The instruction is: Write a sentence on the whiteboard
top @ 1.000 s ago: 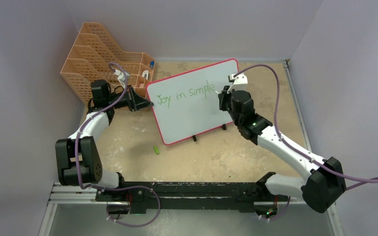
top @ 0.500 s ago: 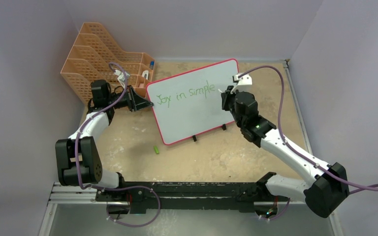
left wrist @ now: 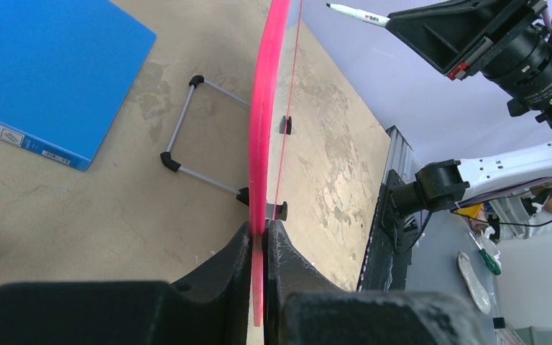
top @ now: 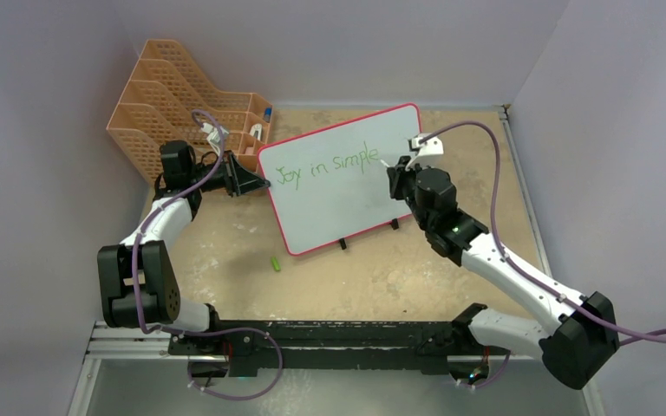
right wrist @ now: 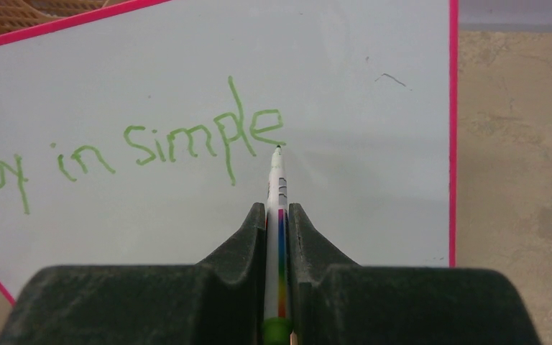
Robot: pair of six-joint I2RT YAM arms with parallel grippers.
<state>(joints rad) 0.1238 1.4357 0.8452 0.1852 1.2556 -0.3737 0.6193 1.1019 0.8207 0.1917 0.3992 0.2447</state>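
Right wrist view: right jaws clamping a white marker (right wrist: 277, 180), tip pointing at the final "e" of the sentence (right wrist: 180, 146) on the whiteboard (right wrist: 366, 201) standing on the desk (top: 381, 269); left jaws pinching its pink edge.

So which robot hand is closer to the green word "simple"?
Right. The right gripper holds a marker whose tip is just beside the word; the left gripper clamps the whiteboard's edge, over by "Joy".

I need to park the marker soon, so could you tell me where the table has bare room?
Bare table lies between the whiteboard feet and the arm bases, right of the small green piece. Crowded back left: orange organizer, left gripper.
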